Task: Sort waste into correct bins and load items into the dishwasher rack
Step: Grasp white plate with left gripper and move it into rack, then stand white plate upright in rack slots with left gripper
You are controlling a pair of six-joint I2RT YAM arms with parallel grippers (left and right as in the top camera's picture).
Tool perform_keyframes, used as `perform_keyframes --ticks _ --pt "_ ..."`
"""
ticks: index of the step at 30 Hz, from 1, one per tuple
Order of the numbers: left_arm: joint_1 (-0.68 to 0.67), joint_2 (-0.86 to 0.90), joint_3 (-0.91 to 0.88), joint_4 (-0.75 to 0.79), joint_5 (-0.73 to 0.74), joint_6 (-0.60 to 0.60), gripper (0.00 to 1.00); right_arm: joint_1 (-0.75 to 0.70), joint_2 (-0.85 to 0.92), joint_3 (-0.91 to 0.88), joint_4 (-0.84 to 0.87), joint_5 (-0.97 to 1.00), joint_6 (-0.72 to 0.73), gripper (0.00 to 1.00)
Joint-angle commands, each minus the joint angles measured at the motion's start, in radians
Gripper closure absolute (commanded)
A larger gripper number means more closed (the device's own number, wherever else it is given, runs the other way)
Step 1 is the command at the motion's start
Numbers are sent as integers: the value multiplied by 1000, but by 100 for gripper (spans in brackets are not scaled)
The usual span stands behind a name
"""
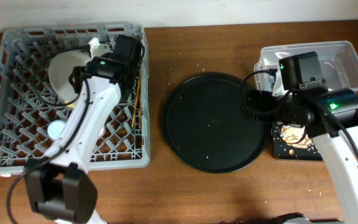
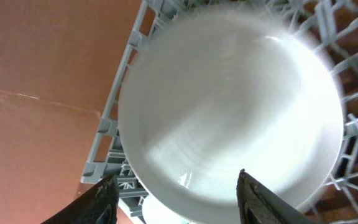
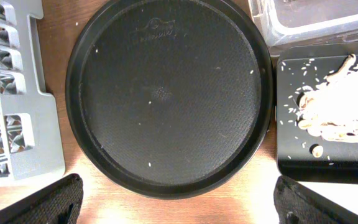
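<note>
The plate [image 2: 229, 106] stands in the top part of the rack [image 1: 67, 163], near the back wall. It is tipped up among the pegs. The left gripper [image 2: 178, 177] is right by the plate, which fills most of its wrist view. Its fingers [image 2: 101, 199] are far apart and do not pinch anything. The chopsticks [image 1: 137, 102] lie along the right side of the rack. A small pale cup [image 1: 56, 129] sits lower down in the rack, beside the left arm. The round tray [image 3: 166, 93] rests on the table [image 1: 166, 199] between the rack and the two bins. Only tiny crumbs are on it. The tub [image 1: 337, 53] is at the far right, and the black bin [image 3: 303, 155] is just in front of it. A pile of scraps [image 3: 340, 102] lies in the black bin. The right gripper [image 3: 176, 180] hangs above the right edge of the round tray. Its fingers [image 3: 48, 202] are spread wide with nothing in them.
</note>
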Motion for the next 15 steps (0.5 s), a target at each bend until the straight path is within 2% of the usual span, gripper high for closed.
perform_keyframes --ticks 1,5,6,9,10,11,12,15 --pt "1 -72 35 -10 93 -6 40 -5 1 2 -2 9 8 2" --pt "18 -72 35 -13 95 -7 39 -5 1 2 -15 9 8 2" --pt "55 -72 35 -2 172 -8 39 -5 1 2 -14 9 8 2" --pt "307 -72 35 69 681 -24 33 -5 1 2 -14 9 8 2" --pt "457 -72 35 114 917 -114 32 -5 1 2 -12 9 8 2" --pt "615 -61 35 169 1087 -218 32 -5 1 2 -12 9 8 2" --pt "647 -41 35 192 1171 -245 30 -5 1 2 -11 9 8 2" --pt "668 37 35 197 1220 -300 29 -5 1 2 -9 9 8 2"
